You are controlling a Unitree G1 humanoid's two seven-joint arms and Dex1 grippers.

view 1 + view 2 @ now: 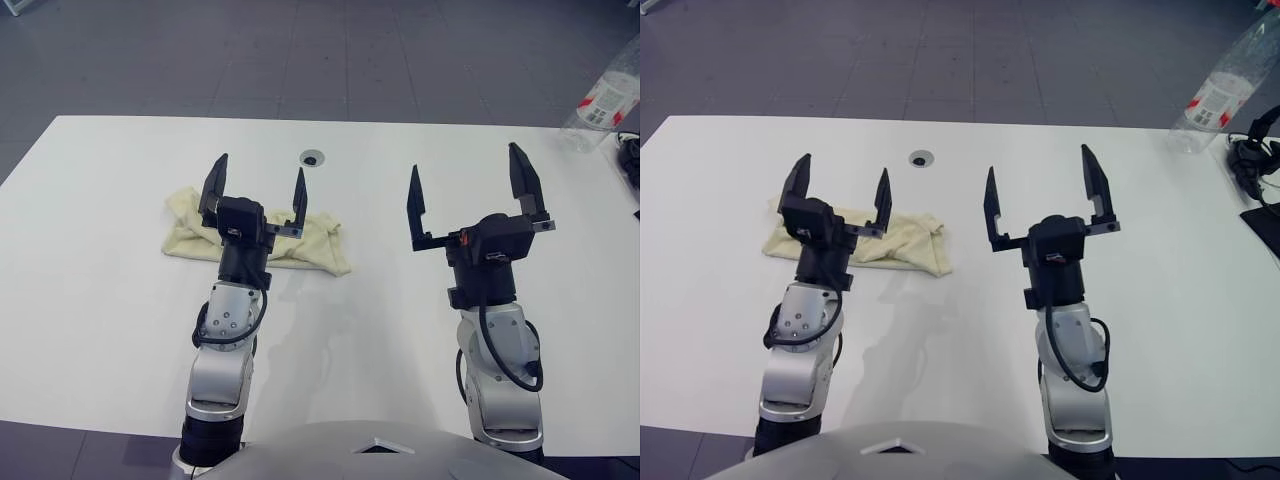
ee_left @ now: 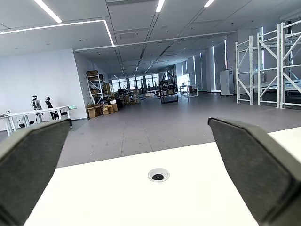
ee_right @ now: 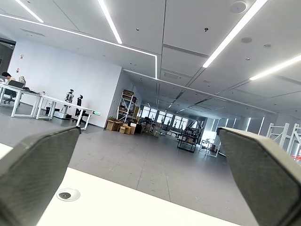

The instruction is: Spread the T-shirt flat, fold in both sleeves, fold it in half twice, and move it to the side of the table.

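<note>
The pale yellow T-shirt (image 1: pixel 315 240) lies folded into a small bundle on the white table (image 1: pixel 100 300), left of the middle. My left gripper (image 1: pixel 257 190) hovers above it, open, fingers pointing away from me with nothing between them. In the right eye view the same T-shirt (image 1: pixel 910 245) shows on both sides of the left gripper (image 1: pixel 840 190). My right gripper (image 1: pixel 467 190) stands open over bare table to the right of the T-shirt, holding nothing. In the wrist views the left fingers (image 2: pixel 254 174) and right fingers (image 3: pixel 263 165) are spread wide apart.
A round cable port (image 1: pixel 312 157) is set in the table just beyond the T-shirt. A clear plastic bottle (image 1: pixel 605 100) stands at the far right corner, with black cables (image 1: pixel 1250 160) beside it. Grey floor lies beyond the far edge.
</note>
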